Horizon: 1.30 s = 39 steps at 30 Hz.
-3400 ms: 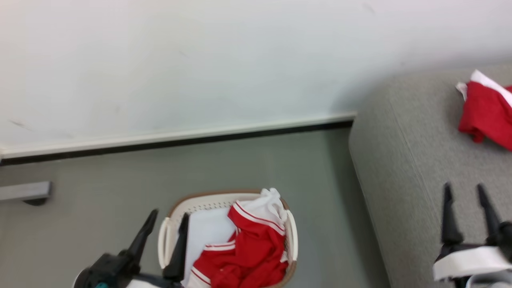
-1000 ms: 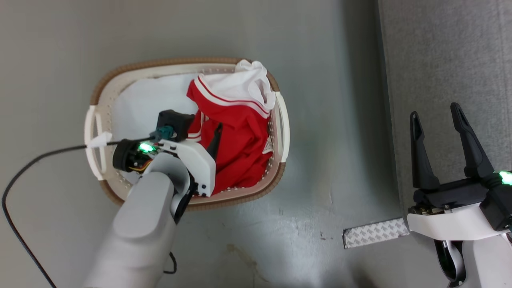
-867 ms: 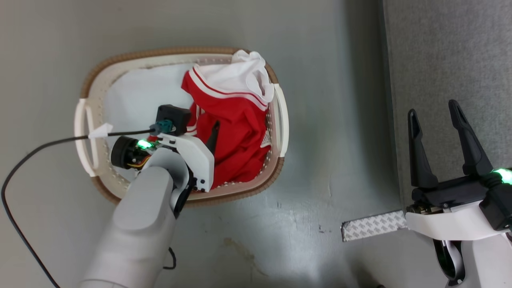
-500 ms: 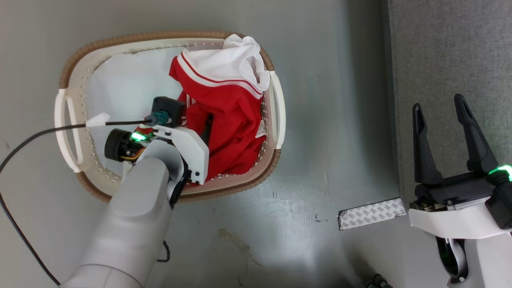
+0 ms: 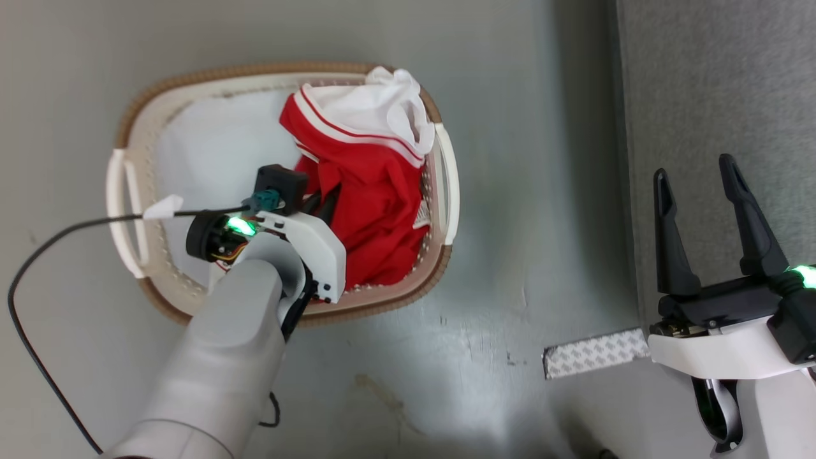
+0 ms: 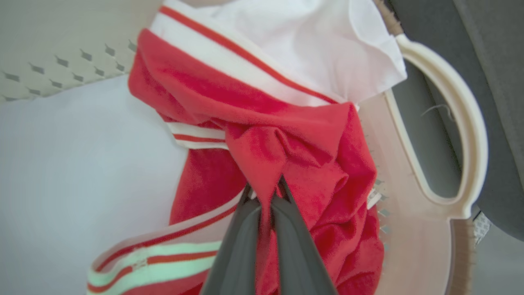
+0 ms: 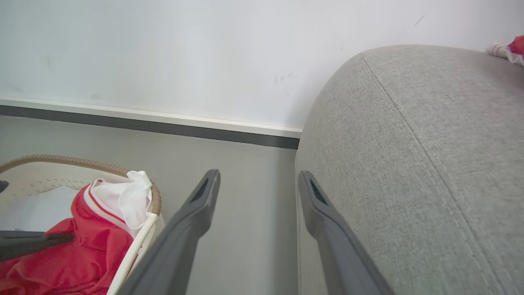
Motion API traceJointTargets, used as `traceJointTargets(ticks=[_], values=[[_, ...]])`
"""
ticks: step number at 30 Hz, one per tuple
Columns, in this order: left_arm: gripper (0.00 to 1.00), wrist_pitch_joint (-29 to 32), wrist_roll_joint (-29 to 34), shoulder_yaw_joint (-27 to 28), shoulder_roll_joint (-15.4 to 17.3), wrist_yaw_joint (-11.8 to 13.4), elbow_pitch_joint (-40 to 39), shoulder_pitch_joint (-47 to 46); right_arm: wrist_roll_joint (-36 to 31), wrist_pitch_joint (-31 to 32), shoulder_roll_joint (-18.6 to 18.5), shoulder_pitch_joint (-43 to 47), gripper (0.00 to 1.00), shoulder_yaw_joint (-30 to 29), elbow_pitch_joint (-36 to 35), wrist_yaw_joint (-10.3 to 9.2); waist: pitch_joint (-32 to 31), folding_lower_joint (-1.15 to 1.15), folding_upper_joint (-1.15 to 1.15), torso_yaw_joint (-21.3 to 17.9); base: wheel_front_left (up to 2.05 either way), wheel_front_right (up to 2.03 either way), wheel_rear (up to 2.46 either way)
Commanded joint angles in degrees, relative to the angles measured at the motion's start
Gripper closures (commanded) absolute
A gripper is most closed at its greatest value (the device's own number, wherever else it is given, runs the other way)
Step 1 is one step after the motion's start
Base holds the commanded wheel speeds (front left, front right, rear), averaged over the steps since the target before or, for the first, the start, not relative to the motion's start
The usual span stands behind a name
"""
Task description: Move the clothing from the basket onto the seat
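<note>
The cream basket [image 5: 191, 78] with a brown rim stands on the floor, and the red clothing [image 5: 376, 210] with white stripes fills its right half. My left gripper [image 5: 326, 203] reaches down into it. In the left wrist view that gripper [image 6: 264, 191] is shut on a raised fold of the red clothing [image 6: 286, 143]. My right gripper [image 5: 693, 168] hangs open and empty at the left edge of the grey seat [image 5: 720, 76]. The right wrist view shows that gripper [image 7: 258, 175] between the basket [image 7: 82, 163] and the seat [image 7: 409, 143]. A scrap of red clothing [image 7: 513, 44] lies far back on the seat.
A pale liner [image 5: 210, 146] covers the basket's left half. A strip of patterned tape [image 5: 596, 360] lies on the grey floor by the seat's foot. A black cable [image 5: 64, 233] trails left from my left wrist. The wall and dark baseboard [image 7: 163, 128] stand behind the basket.
My left gripper has shut on a fold of the red clothing inside the basket. The head camera has shifted a lot. The right gripper stays open but has moved lower and sideways.
</note>
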Motion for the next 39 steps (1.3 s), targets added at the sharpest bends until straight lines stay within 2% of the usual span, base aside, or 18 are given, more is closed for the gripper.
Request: traceJointTargets(ticks=[1,6,12,17,23,29,35,39], values=[[1.0,-0.76,-1.77,-0.55,0.21,-0.17,-0.62,0.6,-0.02,-0.19,-0.08,-0.44,0.0,0.23,0.43,-0.15,-2.31,0.0,0.0,0.63,0.0,0.0,0.0],[1.0,-2.85,-8.51,-3.53,0.52,-0.16,-5.03,4.53,0.2,-0.19,-0.09,0.13,0.0,0.06,2.16,-0.15,-9.2,0.0,0.0,2.06,0.0,0.0,0.0],[1.0,-3.94,-16.24,-5.7,4.0,-0.19,-13.57,11.14,0.63,-0.19,-0.11,2.67,0.0,0.19,5.35,-0.15,-20.28,0.0,0.0,4.49,0.0,0.0,0.0],[1.0,-4.21,-19.22,-5.22,6.82,-0.15,-22.0,16.71,0.74,-0.19,-0.11,5.2,0.0,0.45,8.04,-0.15,-29.51,0.0,0.0,6.74,0.0,0.0,0.0],[1.0,-2.06,-19.68,-5.0,9.13,3.16,-35.48,23.32,1.13,-0.19,-0.13,7.89,0.0,1.78,10.14,-0.15,-38.39,0.0,0.0,8.55,0.0,0.0,0.0],[1.0,2.27,-19.31,-5.4,11.67,7.06,-49.41,29.12,0.71,-0.19,-0.1,9.6,0.0,3.92,10.64,-0.15,-43.84,0.0,0.0,9.21,0.0,0.0,0.0],[1.0,8.38,-18.48,-5.62,15.21,11.52,-64.85,34.42,-0.64,-0.19,-0.1,8.45,0.0,10.59,10.9,-0.15,-47.89,0.0,0.0,9.11,0.0,0.0,0.0],[1.0,11.3,-18.25,-5.62,16.62,13.61,-71.46,36.32,0.14,-0.18,-0.35,6.42,0.0,18.07,11.21,-0.15,-49.1,0.0,0.0,9.04,0.0,0.0,0.0]])
